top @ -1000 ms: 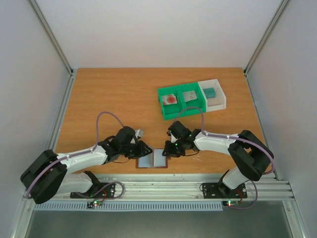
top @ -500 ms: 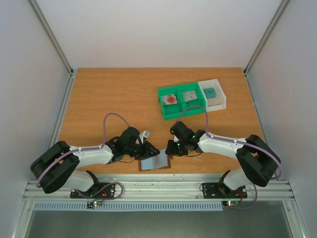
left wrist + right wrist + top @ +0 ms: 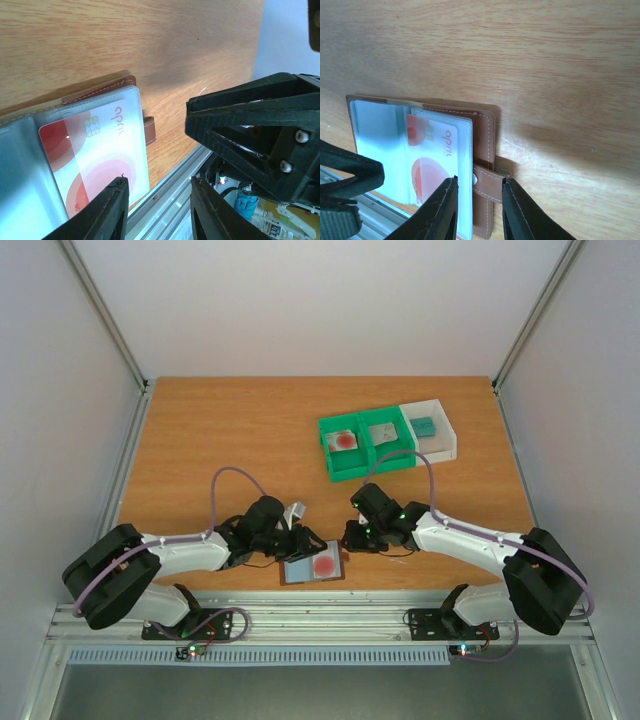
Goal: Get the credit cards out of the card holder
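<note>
Left gripper (image 3: pixel 159 187): fingers apart with nothing between them, hanging right over the holder's right half, near its front edge.
Holder (image 3: pixel 298 570): lying open and flat, grey-blue inside facing up. It's at the near edge of the table (image 3: pixel 220 440), between the two grippers.
Chip card (image 3: pixel 324 565): pale with a red blot, tucked in the holder's right clear sleeve. The left sleeve looks like plain grey-blue to me.
Tab (image 3: pixel 489 189): little brown strap poking out of the holder's right edge, flat on the wood.
Right gripper (image 3: pixel 478 182): fingers parted a bit, one either side of the tab from above. They're not pinching it as far as I can see.
Green tray (image 3: pixel 365 462): far right of the table, well apart from the holder. There's a blot card (image 3: pixel 343 439) in the left compartment and a grey card (image 3: pixel 383 432) in the right one.
White tray (image 3: pixel 440 448): right up against the green tray's right side, with a teal card (image 3: pixel 424 426) inside.
</note>
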Controlling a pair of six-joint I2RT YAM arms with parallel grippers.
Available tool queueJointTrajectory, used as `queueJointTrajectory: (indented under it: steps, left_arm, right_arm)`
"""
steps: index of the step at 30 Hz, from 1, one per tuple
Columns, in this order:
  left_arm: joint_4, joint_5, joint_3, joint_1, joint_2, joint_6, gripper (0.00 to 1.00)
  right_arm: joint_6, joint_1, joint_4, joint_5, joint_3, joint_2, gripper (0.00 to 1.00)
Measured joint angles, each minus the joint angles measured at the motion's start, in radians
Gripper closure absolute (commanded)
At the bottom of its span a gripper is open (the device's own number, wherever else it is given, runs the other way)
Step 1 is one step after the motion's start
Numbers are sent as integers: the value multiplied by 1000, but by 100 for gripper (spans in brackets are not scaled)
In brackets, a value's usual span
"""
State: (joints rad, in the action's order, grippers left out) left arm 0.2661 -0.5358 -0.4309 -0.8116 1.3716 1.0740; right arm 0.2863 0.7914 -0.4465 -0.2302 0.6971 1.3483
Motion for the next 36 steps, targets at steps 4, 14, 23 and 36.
queueJointTrajectory:
  steps: [4, 14, 23, 36]
  left_arm:
    - [3, 1, -1, -2, 1, 0, 63]
    - [-93, 79, -1, -2, -56, -26, 64]
    - [-105, 106, 26, 0, -52, -32, 64]
    - [-97, 116, 39, 4, -26, -25, 64]
  right_arm:
    - [0, 0, -26, 10, 5, -35, 75]
    - [5, 0, -28, -33, 20, -60, 81]
    - [30, 2, 70, -131, 19, 10, 81]
    - [50, 6, 156, -171, -9, 148, 87]
